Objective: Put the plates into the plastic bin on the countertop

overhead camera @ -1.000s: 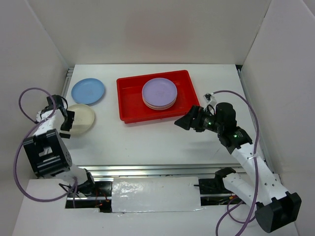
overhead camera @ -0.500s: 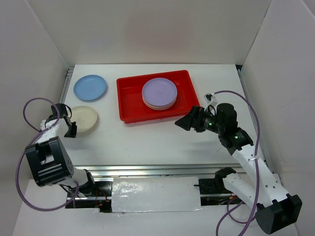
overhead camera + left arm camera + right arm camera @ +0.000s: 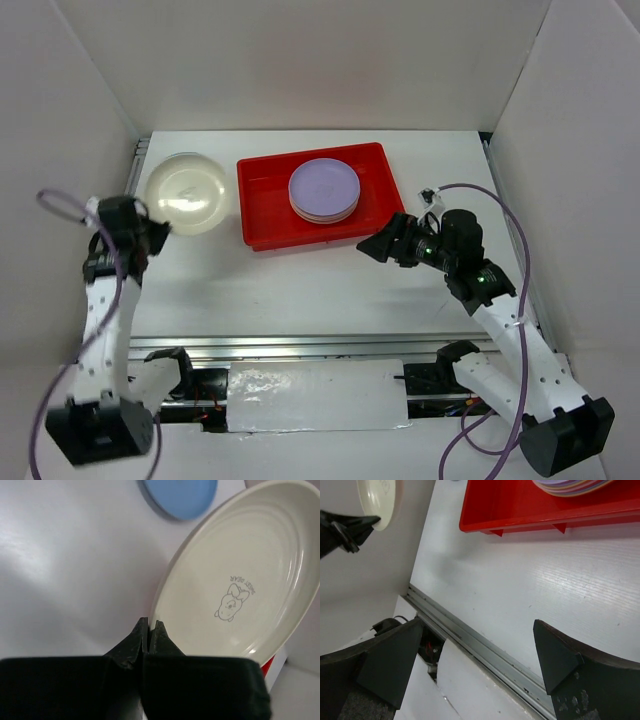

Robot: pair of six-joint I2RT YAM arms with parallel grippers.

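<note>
Top ext.: left gripper point(image 3: 143, 237) clenched on cream plate point(image 3: 185, 192), raised left of plastic bin point(image 3: 262, 230); plate stack point(image 3: 325, 188) inside bin; right gripper point(image 3: 388, 243) spread, empty, near bin's right corner.
L wrist: tips pinch tilted plate's rim; blue plate point(image 3: 180, 495) on countertop point(image 3: 65, 570).
R wrist: claw wide apart, nothing held.
Step, likely: carry. Next: swing right, lower onto stack, release.
</note>
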